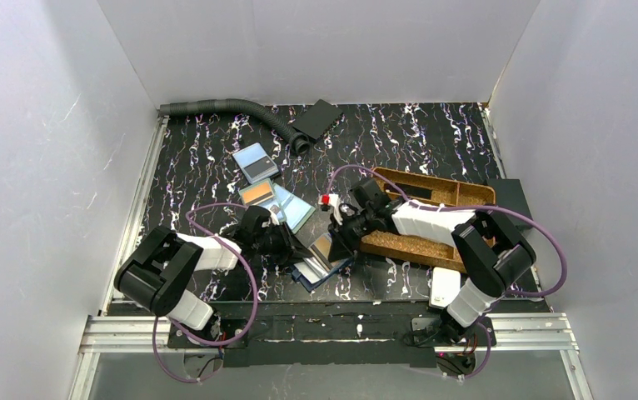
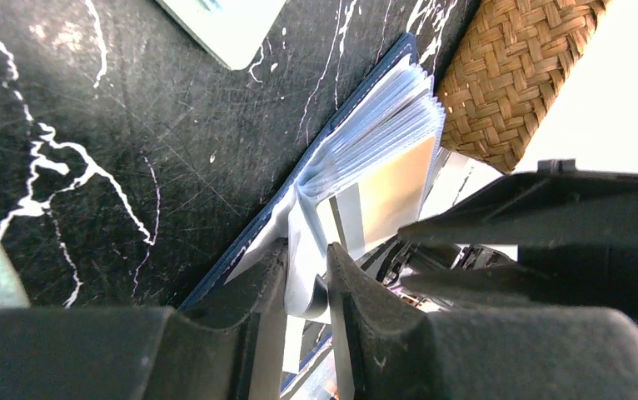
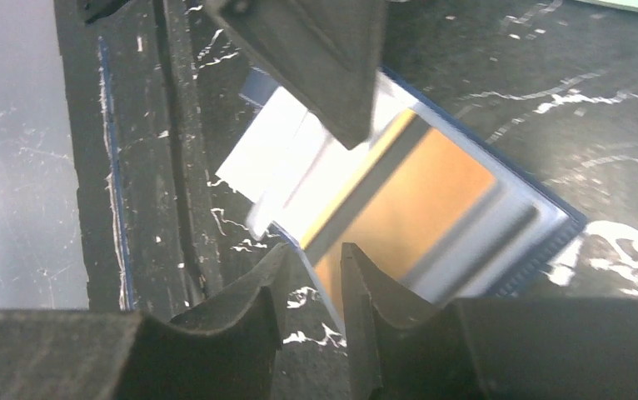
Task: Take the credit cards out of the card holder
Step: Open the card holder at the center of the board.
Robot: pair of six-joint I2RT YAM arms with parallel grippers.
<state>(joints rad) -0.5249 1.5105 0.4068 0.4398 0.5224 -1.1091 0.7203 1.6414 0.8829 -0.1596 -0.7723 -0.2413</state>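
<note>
The navy card holder lies open on the black mat between the two arms. My left gripper is shut on a bunch of its clear sleeve pages, jaws pinching them near the spine. An orange card sits in a sleeve of the holder and also shows in the left wrist view. My right gripper has its jaws a narrow gap apart, straddling that card's near corner. Two more open card holders lie behind: light blue with a grey card, mint green with an orange card.
The brown woven tray lies under my right arm, its corner beside the holder. A grey hose and a flat black rectangle lie at the back. A white box sits by the right base. White walls enclose three sides.
</note>
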